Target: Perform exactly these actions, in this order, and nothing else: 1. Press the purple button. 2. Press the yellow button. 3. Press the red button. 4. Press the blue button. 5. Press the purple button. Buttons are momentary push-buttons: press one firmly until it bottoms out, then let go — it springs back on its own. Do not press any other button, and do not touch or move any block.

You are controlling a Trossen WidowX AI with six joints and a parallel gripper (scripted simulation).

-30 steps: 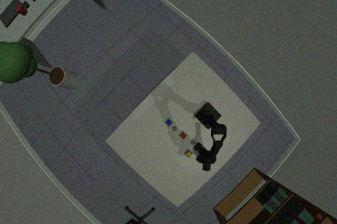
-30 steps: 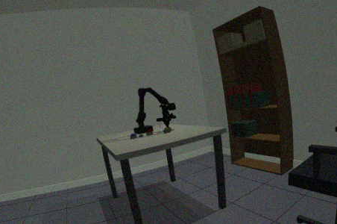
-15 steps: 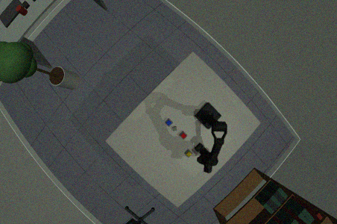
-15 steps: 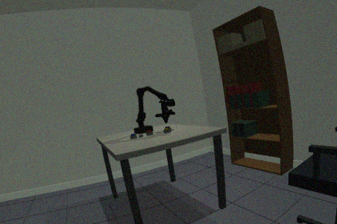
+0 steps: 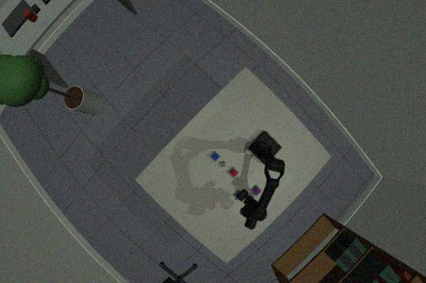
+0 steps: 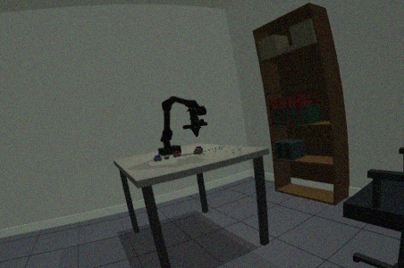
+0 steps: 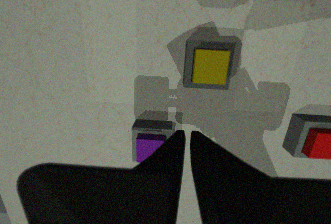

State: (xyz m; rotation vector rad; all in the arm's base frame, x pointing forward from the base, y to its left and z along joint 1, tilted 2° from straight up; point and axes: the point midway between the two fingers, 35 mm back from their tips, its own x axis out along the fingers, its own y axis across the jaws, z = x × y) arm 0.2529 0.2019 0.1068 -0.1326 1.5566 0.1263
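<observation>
One pincer [image 5: 241, 194] [image 6: 197, 134] [image 7: 186, 137] partly hides the purple button [image 7: 149, 148] in the wrist view.

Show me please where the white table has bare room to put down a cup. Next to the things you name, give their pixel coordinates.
Bare patches: the table [image 5: 243, 90] corner beyond the black arm base [image 5: 265, 145], and the corner left of the blue button [image 5: 215, 156]. Crowded: around the red button [image 5: 233, 173] [image 7: 326, 144], purple button [image 5: 255, 191] [image 7: 150, 149] and gripper [image 5: 241, 194] [image 7: 186, 137].

An office-like room surrounds the hand [image 6: 196, 133] [image 7: 187, 132], with a table [image 6: 202, 169] beneath it and, beyond, a tall bookshelf [image 6: 339, 134], a black armchair [image 6: 381, 203] and a potted tree [image 5: 17, 80].
</observation>
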